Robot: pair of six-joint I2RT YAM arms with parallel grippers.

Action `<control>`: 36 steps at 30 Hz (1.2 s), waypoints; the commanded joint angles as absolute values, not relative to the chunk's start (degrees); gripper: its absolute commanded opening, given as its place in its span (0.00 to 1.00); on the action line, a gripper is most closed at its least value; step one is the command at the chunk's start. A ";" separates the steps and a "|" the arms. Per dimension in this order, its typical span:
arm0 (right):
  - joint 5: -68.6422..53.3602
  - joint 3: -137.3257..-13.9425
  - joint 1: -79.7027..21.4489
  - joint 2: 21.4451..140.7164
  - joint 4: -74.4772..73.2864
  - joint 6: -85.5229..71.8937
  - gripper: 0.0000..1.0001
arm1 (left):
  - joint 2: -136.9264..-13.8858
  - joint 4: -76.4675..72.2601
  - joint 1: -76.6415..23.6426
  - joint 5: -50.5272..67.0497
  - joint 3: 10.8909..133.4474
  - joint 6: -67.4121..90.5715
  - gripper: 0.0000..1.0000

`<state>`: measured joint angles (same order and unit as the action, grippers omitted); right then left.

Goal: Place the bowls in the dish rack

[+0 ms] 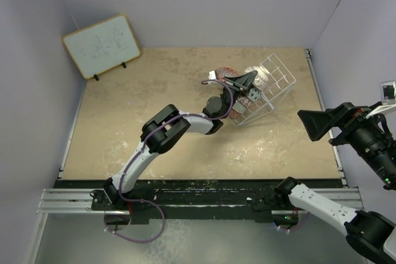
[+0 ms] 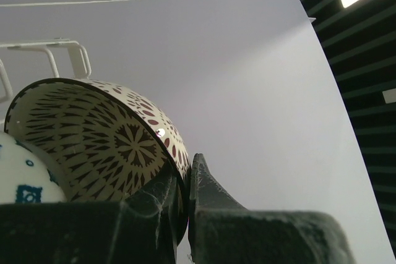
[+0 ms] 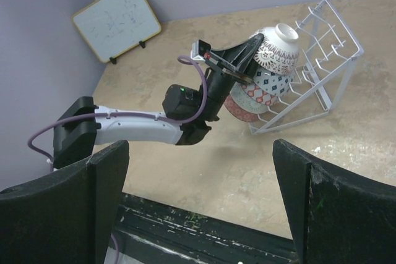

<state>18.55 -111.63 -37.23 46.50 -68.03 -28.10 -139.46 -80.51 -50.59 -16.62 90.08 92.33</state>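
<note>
My left gripper (image 2: 185,183) is shut on the rim of a white lattice-patterned bowl (image 2: 105,140), one finger inside and one outside. It holds the bowl on edge toward the far end of the white wire dish rack (image 3: 328,66), which stands tilted. In the right wrist view this bowl (image 3: 278,47) sits above a row of other bowls in the rack: a blue-patterned one (image 3: 272,82), then reddish ones (image 3: 247,100). From above, the left gripper (image 1: 249,79) is at the rack's (image 1: 279,77) left side. My right gripper (image 3: 204,208) hangs open and empty at the right (image 1: 318,125).
A wood-framed whiteboard (image 1: 101,45) leans at the back left corner. Grey walls enclose the tan table (image 1: 154,91) on three sides. The black rail (image 1: 204,199) with the arm bases runs along the near edge.
</note>
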 commanded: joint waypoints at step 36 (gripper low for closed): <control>22.14 -111.36 -40.11 44.34 -70.17 -29.76 1.00 | -141.41 -80.41 -52.27 -20.37 98.44 91.97 0.18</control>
